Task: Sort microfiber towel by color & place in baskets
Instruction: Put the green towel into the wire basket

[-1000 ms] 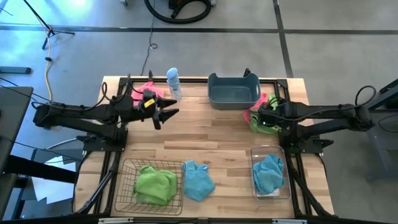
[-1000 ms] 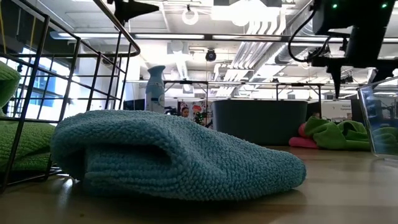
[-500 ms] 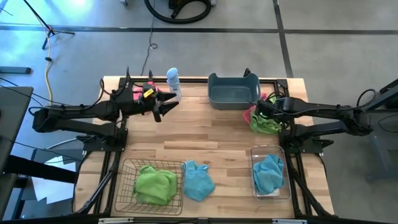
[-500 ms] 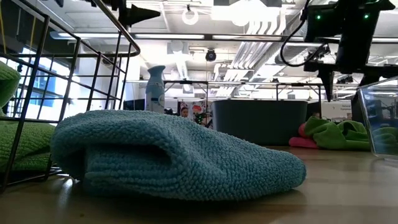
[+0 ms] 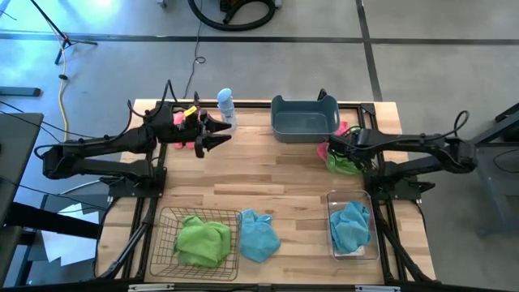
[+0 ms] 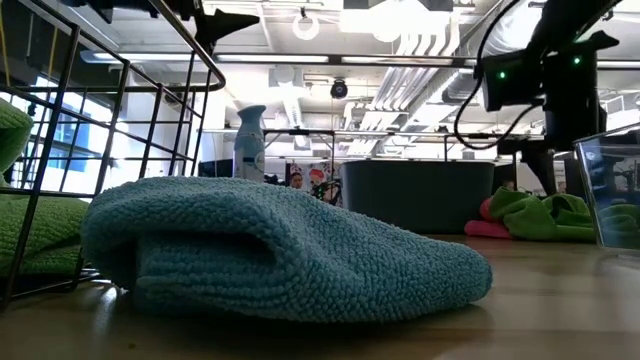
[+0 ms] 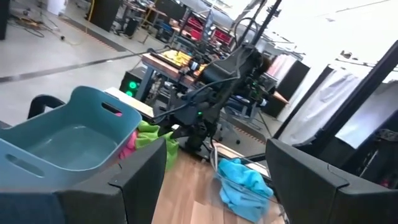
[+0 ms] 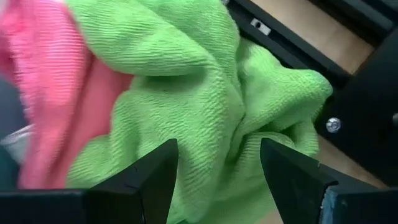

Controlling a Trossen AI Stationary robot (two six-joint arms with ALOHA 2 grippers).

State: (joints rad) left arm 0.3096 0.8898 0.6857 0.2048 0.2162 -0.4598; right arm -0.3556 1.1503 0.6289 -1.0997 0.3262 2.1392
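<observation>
At the table's far right a green towel (image 5: 347, 162) lies crumpled half over a pink towel (image 8: 56, 112). My right gripper (image 8: 217, 180) points steeply down right over the green towel (image 8: 205, 93), fingers open on either side of a raised fold. My left gripper (image 5: 217, 136) hangs open and level above the far left, next to the spray bottle (image 5: 226, 108), holding nothing. The blue-grey tub (image 5: 305, 118) stands far centre. The wire basket (image 5: 166, 243) holds a green towel, and the clear bin (image 5: 332, 203) holds a blue one. Another blue towel (image 5: 259, 235) lies on the table between them. My right gripper's open fingers (image 8: 149, 174) come down from above at the green towel's crumpled top. Whether they touch the cloth I cannot tell. The towel lies slack on the table.
Another pink towel (image 5: 180, 120) lies under my left arm at the far left. The blue-grey tub's wall (image 6: 610, 190) stands just left of my right gripper. Bare wood spreads across the table's middle (image 5: 268, 174).
My right gripper has sunk toward the green towel and rolled a little at the wrist. My left gripper has swung level toward the far edge, closer to the spray bottle. No towel has moved.
</observation>
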